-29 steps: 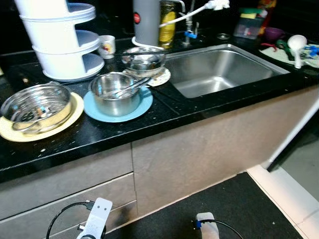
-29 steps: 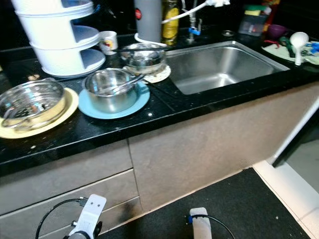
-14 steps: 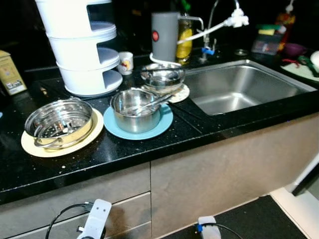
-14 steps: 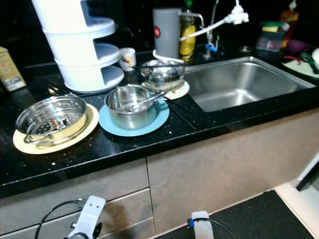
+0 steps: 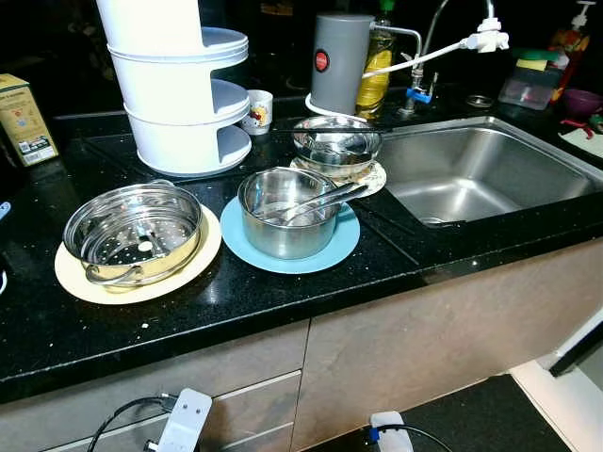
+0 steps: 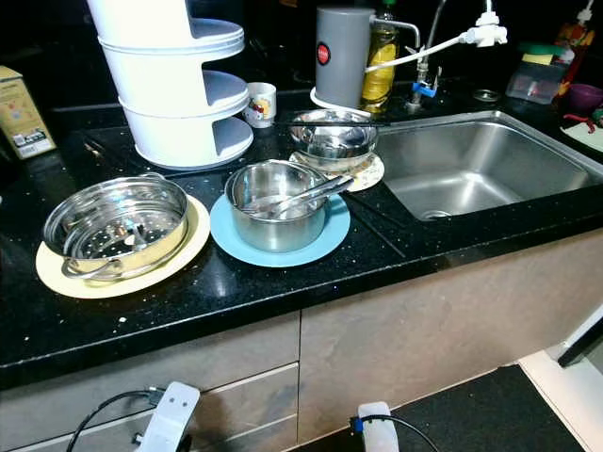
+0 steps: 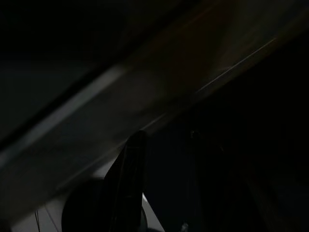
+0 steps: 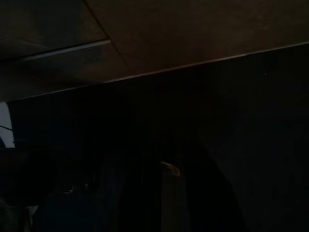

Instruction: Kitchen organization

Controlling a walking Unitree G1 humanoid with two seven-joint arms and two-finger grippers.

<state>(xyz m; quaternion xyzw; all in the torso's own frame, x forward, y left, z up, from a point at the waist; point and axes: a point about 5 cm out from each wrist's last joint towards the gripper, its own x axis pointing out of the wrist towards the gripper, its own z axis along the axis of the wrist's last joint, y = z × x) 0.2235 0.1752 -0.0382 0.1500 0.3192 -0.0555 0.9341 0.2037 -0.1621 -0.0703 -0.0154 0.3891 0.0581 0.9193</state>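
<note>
Black counter (image 5: 236,301) ran across mid frame. Steamer pot (image 5: 132,234) sat on a cream plate (image 5: 71,280) at left. Steel pot (image 5: 287,212) with tongs (image 5: 320,200) in it sat on a blue plate (image 5: 334,250) at centre. Bowl (image 5: 336,144) sat on a mat just behind it. White tiered rack (image 5: 179,85) stood upper left, grey canister (image 5: 339,61) upper centre, sink (image 5: 471,174) right. Left arm (image 5: 184,424) and right arm (image 5: 388,435) hung low at bottom edge. Wrist views were too dark, so cannot tell how far either gripper's fingers were apart or whether they held anything.
</note>
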